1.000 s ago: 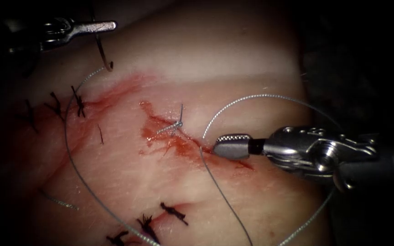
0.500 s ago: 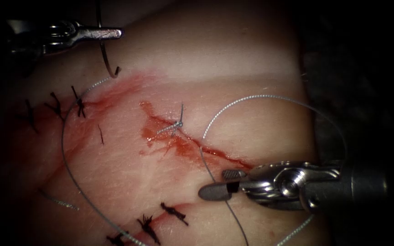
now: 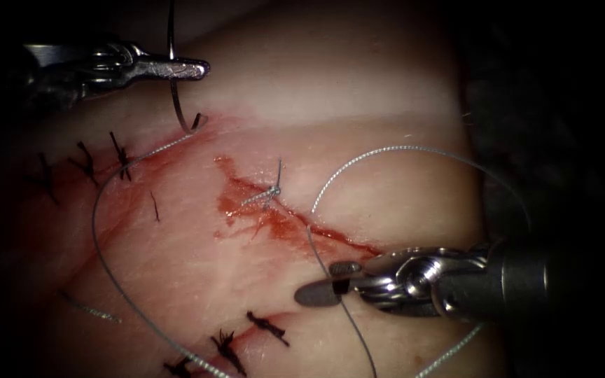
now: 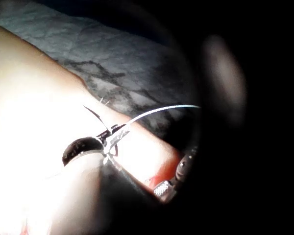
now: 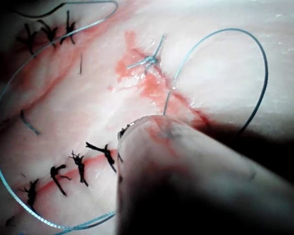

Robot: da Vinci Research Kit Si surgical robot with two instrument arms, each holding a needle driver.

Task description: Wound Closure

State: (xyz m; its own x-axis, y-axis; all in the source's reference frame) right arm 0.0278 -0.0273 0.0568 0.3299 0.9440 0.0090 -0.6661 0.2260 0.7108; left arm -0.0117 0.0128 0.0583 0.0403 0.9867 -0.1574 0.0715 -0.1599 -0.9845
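Holds the needle (image 3: 178, 105) in the left hand (image 3: 189, 68), shut tight on it about midway along its curve. Keeps it up on the left of the cut (image 3: 330, 234), well apart from it, with the hooked low end just over the tissue (image 3: 330, 91) and not stuck in. Trails the thread (image 3: 386, 148) from that low end, in a long loop down the left side and round past the dark old stitches (image 3: 267, 327). Shows one small knot (image 3: 272, 189) already tied on the cut, with red fluid (image 3: 246, 210) around it. Has brought the right hand (image 3: 327, 283) down from the cut in the last second, to a spot just under it. Keeps that hand only a little apart, with a strand of thread running across between the two halves. Does not look pinched yet, so holds nothing for now. Looks like the step of reaching for the thread. Seems to call next for a firm pinch on that strand alone, with care not to nip the soft tissue right under it. Also calls for a steady left hand, so the needle stays off the tissue and the loose loop does not snag on the knot.
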